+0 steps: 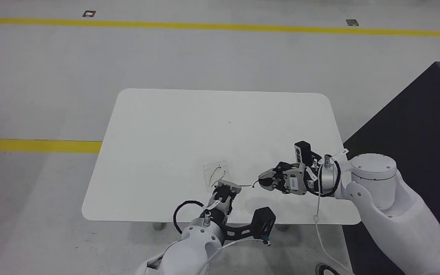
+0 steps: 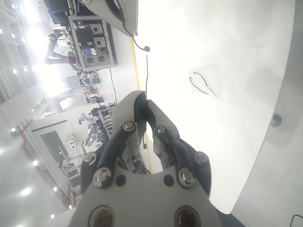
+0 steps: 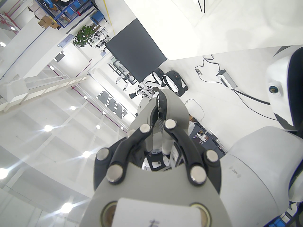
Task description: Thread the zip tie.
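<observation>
Left gripper (image 2: pixel 146 99) clamped on zip tie (image 2: pixel 146 76), tail free above counter (image 1: pixel 206 130) | head (image 2: pixel 146 48) just beyond tail tip, dangling from right gripper (image 3: pixel 158 105), pinched closed | handling: light, thin, springy, probably slippery; grip close behind the tail | left wrist view gives tail-to-head alignment; right wrist view gives clear tray (image 3: pixel 184 12) of spare ties.

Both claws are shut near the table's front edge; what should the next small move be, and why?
Probably ease the left claw forward so the tip of the zip tie enters the head. The left claw pinches the zip tie, whose tip points at the square head dangling from the right claw, nearly in line, with a small gap between them.
</observation>
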Robot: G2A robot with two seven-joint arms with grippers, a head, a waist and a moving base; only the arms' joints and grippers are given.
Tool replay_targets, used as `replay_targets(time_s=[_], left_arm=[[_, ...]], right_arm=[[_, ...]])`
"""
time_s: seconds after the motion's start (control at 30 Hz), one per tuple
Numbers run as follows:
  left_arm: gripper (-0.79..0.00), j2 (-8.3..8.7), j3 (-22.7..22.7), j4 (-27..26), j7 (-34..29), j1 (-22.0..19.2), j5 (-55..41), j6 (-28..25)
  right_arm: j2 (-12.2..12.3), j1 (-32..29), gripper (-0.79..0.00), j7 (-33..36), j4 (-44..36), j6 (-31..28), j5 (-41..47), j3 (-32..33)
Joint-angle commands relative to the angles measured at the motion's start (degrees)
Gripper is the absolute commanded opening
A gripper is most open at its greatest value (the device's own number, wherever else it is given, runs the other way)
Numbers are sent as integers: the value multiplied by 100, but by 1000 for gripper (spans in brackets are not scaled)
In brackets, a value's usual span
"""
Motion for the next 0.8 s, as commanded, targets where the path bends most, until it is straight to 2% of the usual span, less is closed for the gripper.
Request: replay_targets(time_s=[0.0,0.77], left_arm=[[-785,-9,-12,-4,31,16,18,-33],[-785,-155,-23,80,388,101,394,-271]], right_arm=[[0,0,-785,0,0,0,0,0],[0,0,-785,0,0,0,0,0]])
